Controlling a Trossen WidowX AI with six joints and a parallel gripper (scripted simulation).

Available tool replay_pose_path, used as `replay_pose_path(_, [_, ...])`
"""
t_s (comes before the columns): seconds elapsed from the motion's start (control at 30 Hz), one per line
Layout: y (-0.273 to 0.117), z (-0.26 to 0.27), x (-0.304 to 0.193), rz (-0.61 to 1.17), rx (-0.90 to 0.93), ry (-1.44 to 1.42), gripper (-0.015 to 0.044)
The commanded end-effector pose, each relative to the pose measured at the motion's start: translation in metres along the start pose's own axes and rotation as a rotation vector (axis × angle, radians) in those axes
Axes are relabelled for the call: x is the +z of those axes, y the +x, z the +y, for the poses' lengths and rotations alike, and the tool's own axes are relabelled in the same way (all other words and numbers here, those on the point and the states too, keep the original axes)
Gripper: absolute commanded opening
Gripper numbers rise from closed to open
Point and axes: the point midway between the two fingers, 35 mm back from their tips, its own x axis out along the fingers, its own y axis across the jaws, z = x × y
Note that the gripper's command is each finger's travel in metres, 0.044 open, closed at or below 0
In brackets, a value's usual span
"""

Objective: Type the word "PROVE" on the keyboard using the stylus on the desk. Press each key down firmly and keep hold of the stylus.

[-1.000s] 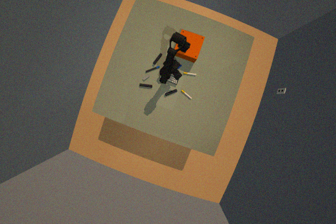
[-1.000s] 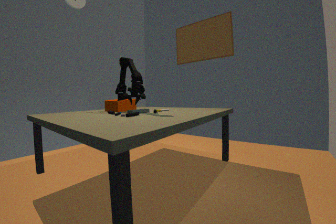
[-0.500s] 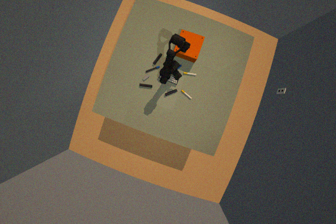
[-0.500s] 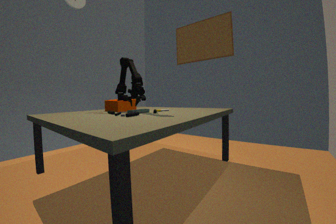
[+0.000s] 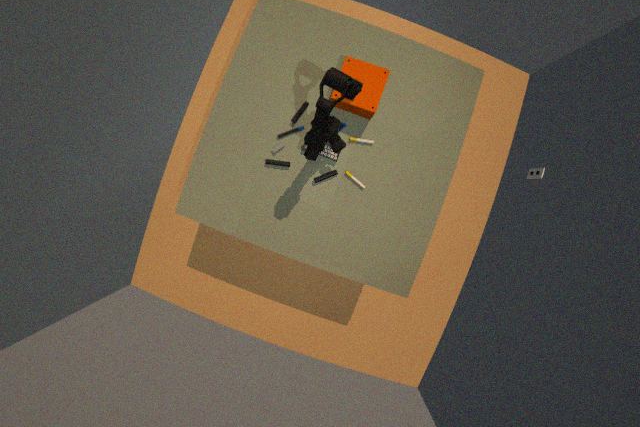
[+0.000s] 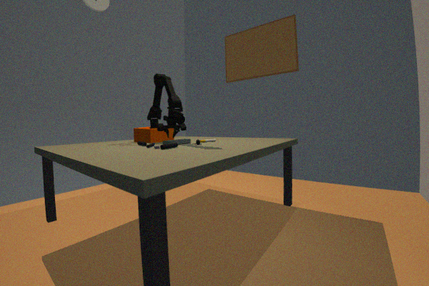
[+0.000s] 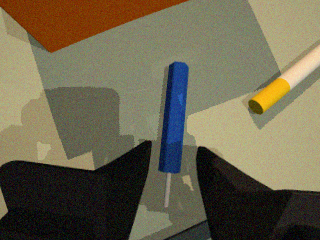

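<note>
The stylus [image 7: 173, 117] is a blue hexagonal rod with a thin grey tip, lying on the desk. Its blue end [image 5: 342, 126] shows beside the arm in the top view. My gripper [image 7: 174, 150] [image 6: 171, 136] points down, low over the desk, and is partly open. Its fingers are on either side of the stylus's tip-end half, with a gap on both sides. The keyboard [image 5: 329, 153] [image 6: 183, 141] is partly hidden under the arm in the top view; only its dark edge [image 7: 195, 231] shows at the bottom of the wrist view. Its letters are unreadable here.
The orange box [image 5: 366, 82] [image 6: 142, 134] [image 7: 100, 20] stands behind the stylus. A white marker with a yellow end [image 5: 364, 141] [image 7: 302, 69] lies beside the stylus, and another [image 5: 356, 180] lies farther forward. Several dark pens [image 5: 277, 163] and a small grey piece [image 5: 278, 149] lie around the keyboard.
</note>
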Motion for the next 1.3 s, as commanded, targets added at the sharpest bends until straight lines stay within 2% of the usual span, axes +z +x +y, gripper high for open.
replay_pose_path(0.0, [0.004, 0.000, -0.001, -0.003, -0.001, -0.003, 0.0150])
replay_pose_path(0.97, [0.027, 0.000, -0.014, -0.004, -0.001, -0.003, 0.0150])
replay_pose_path(1.13, [0.026, 0.000, -0.013, -0.003, -0.001, 0.000, 0.0019])
replay_pose_path(1.27, [0.025, 0.000, -0.013, -0.003, -0.001, 0.000, 0.0000])
